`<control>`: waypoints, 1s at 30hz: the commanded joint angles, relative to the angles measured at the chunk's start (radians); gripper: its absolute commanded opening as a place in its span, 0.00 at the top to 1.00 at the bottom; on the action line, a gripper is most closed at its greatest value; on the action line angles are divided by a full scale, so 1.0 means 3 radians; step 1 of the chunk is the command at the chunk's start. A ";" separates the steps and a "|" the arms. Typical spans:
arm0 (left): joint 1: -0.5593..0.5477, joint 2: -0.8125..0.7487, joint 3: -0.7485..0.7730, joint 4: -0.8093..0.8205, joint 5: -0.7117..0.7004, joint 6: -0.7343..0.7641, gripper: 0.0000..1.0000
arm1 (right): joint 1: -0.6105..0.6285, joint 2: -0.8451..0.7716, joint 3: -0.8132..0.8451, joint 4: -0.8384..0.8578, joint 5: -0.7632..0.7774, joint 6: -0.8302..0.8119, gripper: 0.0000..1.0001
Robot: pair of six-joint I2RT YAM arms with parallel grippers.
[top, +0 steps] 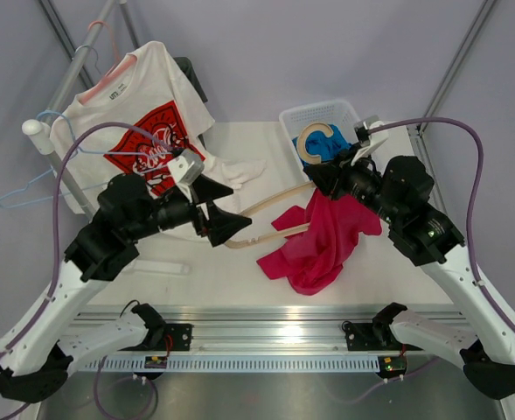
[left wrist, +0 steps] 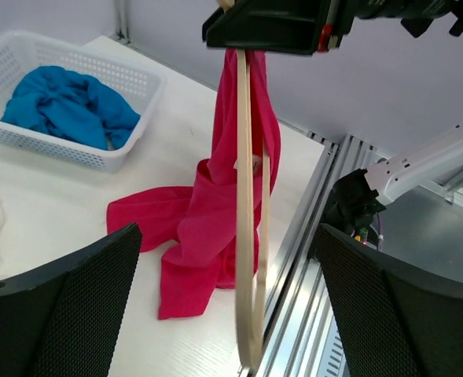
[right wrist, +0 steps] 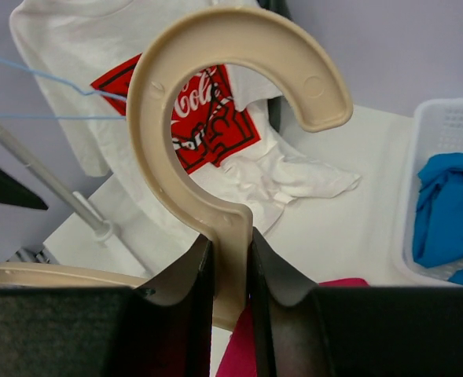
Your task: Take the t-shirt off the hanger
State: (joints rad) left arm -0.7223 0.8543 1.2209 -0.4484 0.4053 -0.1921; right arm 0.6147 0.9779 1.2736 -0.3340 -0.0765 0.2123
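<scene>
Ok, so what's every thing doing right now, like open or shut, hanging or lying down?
left gripper, open, holding nothing.
right gripper, shut on the neck of the hanger.
hanger, held up, one arm bare.
t-shirt, hanging by the right gripper, bottom lying on the table.
white t-shirt, hanging on the rack.
blue garment, crumpled in the basket.
basket, upright on the table.
</scene>
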 commanded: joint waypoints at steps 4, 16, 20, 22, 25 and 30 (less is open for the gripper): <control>0.0005 0.0624 0.0414 -0.0034 0.0331 -0.0045 0.10 | -0.0004 -0.0008 -0.0216 0.0356 -0.0461 0.0105 1.00; -0.0067 0.1217 0.0619 -0.0193 0.0321 -0.0065 0.45 | -0.0009 0.0181 -0.0344 0.0587 -0.0318 0.0090 1.00; -0.0072 0.1370 0.0711 -0.0182 0.0234 -0.0096 0.80 | -0.0004 0.0294 -0.0313 0.0602 -0.0323 0.0080 1.00; -0.0072 0.1422 0.0762 -0.0182 0.0178 -0.0116 1.00 | -0.0009 0.0340 -0.0262 0.0561 -0.0343 0.0049 1.00; -0.0072 0.1417 0.0757 -0.0131 0.0152 -0.0162 1.00 | -0.0004 0.0396 -0.0231 0.0525 -0.0333 -0.0002 1.00; -0.0072 0.1305 0.0630 -0.0111 0.0014 -0.0142 1.00 | -0.0009 0.0376 -0.0216 0.0510 -0.0262 -0.0058 0.62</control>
State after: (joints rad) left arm -0.7422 1.2778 1.4002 -0.5488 0.4538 -0.2363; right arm 0.6075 1.1042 1.1648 -0.2100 -0.1497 0.2176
